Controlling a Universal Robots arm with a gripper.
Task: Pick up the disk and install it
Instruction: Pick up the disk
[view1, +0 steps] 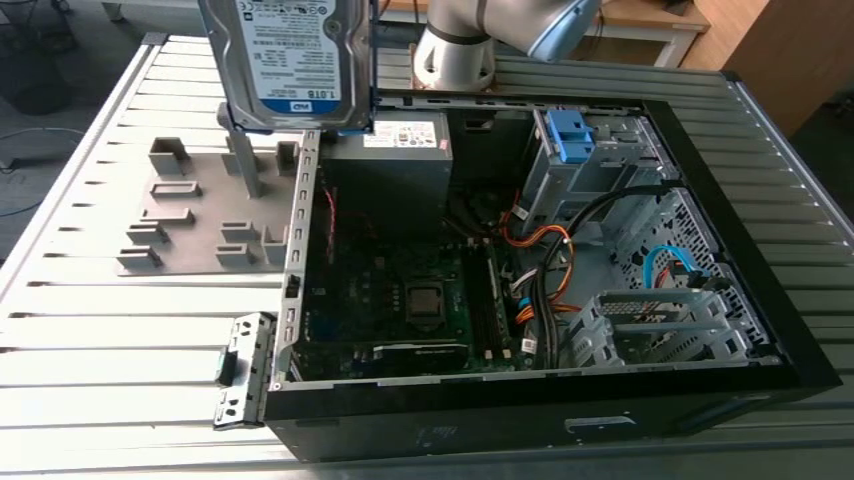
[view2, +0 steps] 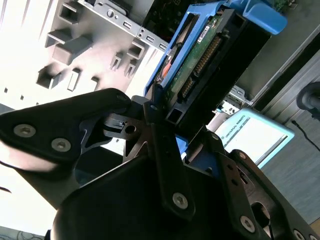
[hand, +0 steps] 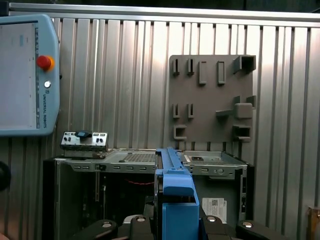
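One grey fixture plate (view1: 200, 215) lies at the left of the exterior view, flat on the ribbed metal table (view1: 107, 330). Its small holders stand upright, and a little metal bracket (view1: 240, 365) sits below it near the lower left.

Up at the upper left of that frame is the disk (view1: 296, 60)! It is off the table, standing on edge with its white-and-blue label facing the camera, and the frame's top edge cuts it off. Its lower edge overlaps the far corner of the open computer case (view1: 747, 330).

In the second wrist view the gripper (view2: 165, 117) is pinching the disk (view2: 210, 55) between its black fingers (view2: 117, 125), with a blue rail and the green circuit board showing. The first wrist view looks along the blue rail of the disk (hand: 175, 200) towards the case (hand: 65, 200).

Moving right in the exterior view, a grey box (view1: 400, 150) with a white sticker sits inside the case, and the motherboard (view1: 414, 290) lies below it. Orange cables (view1: 561, 260) loop through the middle. A small blue bracket (view1: 571, 135) sits in the drive bay at the upper right.
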